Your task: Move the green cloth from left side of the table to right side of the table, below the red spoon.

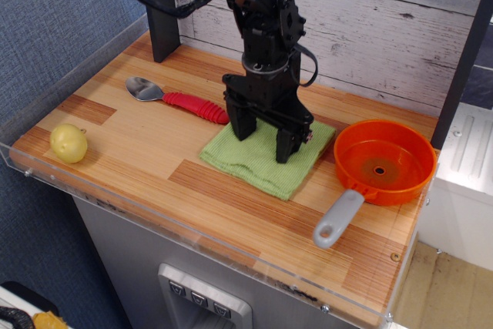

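Note:
The green cloth (250, 161) lies flat on the table (139, 152) at centre right, its right corner close to the orange pan. The red spoon (189, 104) lies to the cloth's upper left, silver bowl pointing left; the end of its red handle reaches the gripper's finger on that side. My gripper (264, 138) points straight down onto the cloth's back half. Its two black fingers (243, 122) stand apart with cloth showing between them, and the tips rest on the fabric.
An orange pan (384, 161) with a grey handle sits right of the cloth. A yellow round fruit (68, 142) lies at the front left corner. A black post (160, 13) stands at the back left. Clear acrylic edging runs along the front.

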